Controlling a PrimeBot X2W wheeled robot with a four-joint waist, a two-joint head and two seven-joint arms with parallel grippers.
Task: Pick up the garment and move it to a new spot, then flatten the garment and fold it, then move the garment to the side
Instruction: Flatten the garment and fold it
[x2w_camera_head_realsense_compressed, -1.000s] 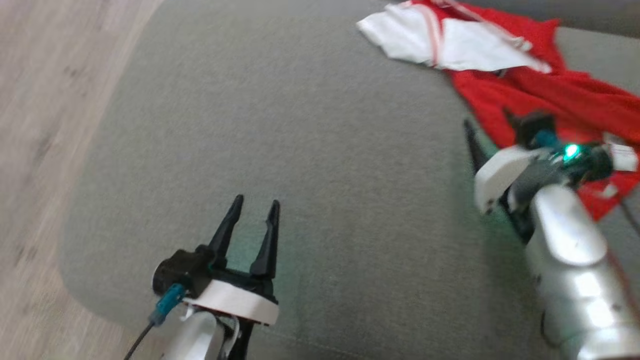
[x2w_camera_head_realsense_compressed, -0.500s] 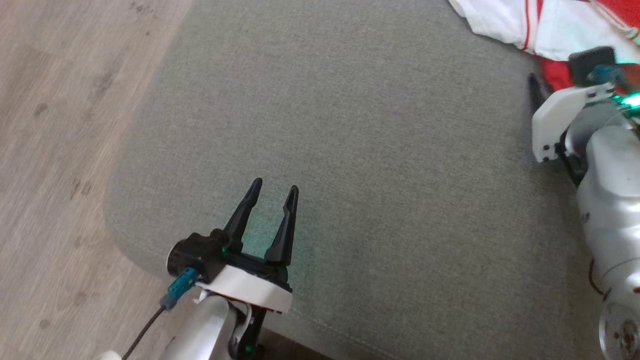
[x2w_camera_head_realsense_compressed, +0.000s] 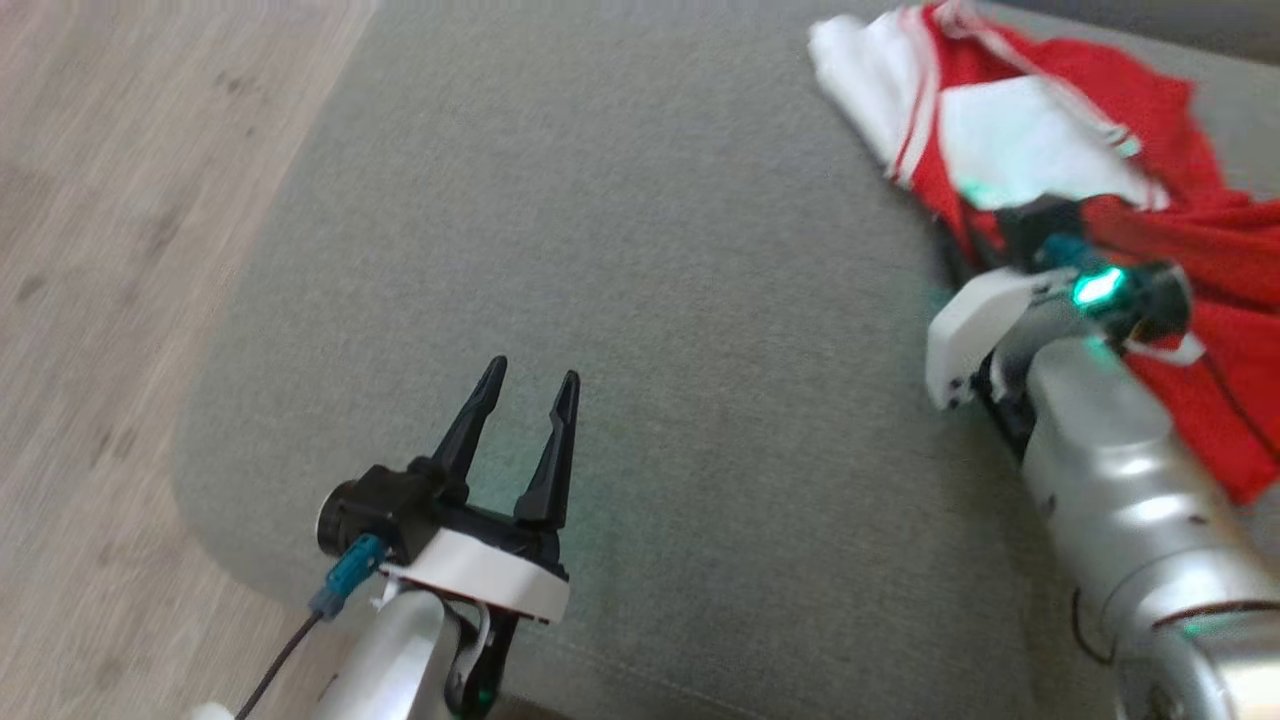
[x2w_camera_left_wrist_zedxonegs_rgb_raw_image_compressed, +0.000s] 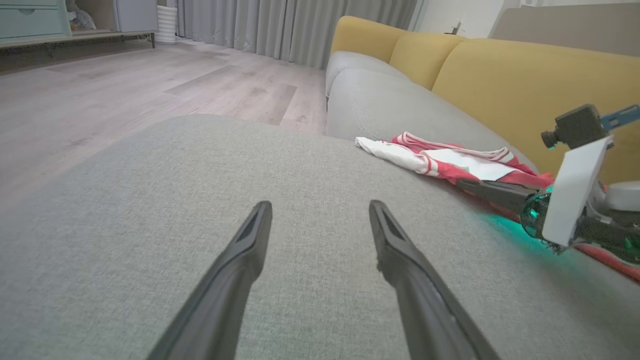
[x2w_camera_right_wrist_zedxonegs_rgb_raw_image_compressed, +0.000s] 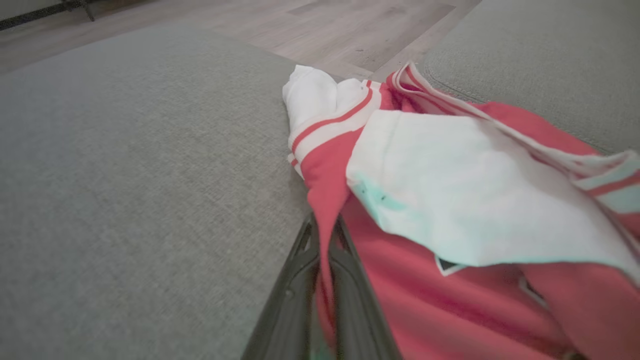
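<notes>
The garment (x2w_camera_head_realsense_compressed: 1150, 220), a red jersey with white shoulder panels and red-white striped trim, lies crumpled at the far right of a grey cushion (x2w_camera_head_realsense_compressed: 650, 250). It appears again in the left wrist view (x2w_camera_left_wrist_zedxonegs_rgb_raw_image_compressed: 450, 162) and close up in the right wrist view (x2w_camera_right_wrist_zedxonegs_rgb_raw_image_compressed: 450, 210). My right gripper (x2w_camera_right_wrist_zedxonegs_rgb_raw_image_compressed: 324, 235) is shut on a red fold at the garment's left edge; in the head view its fingers are mostly hidden behind the wrist (x2w_camera_head_realsense_compressed: 1050, 300). My left gripper (x2w_camera_head_realsense_compressed: 525, 385) hovers open over bare cushion at lower left, holding nothing, its fingers (x2w_camera_left_wrist_zedxonegs_rgb_raw_image_compressed: 250, 250) spread apart.
Wooden floor (x2w_camera_head_realsense_compressed: 110, 250) runs along the cushion's left edge. A yellow sofa back (x2w_camera_left_wrist_zedxonegs_rgb_raw_image_compressed: 505, 75) rises behind the garment, and a second grey seat cushion (x2w_camera_right_wrist_zedxonegs_rgb_raw_image_compressed: 550, 50) adjoins beyond it. Curtains and a cabinet stand far off.
The head camera swung about, shifting the whole picture. My right gripper moved down to the garment's left edge and is now closed on the red fold. The left gripper stayed open over the cushion.
</notes>
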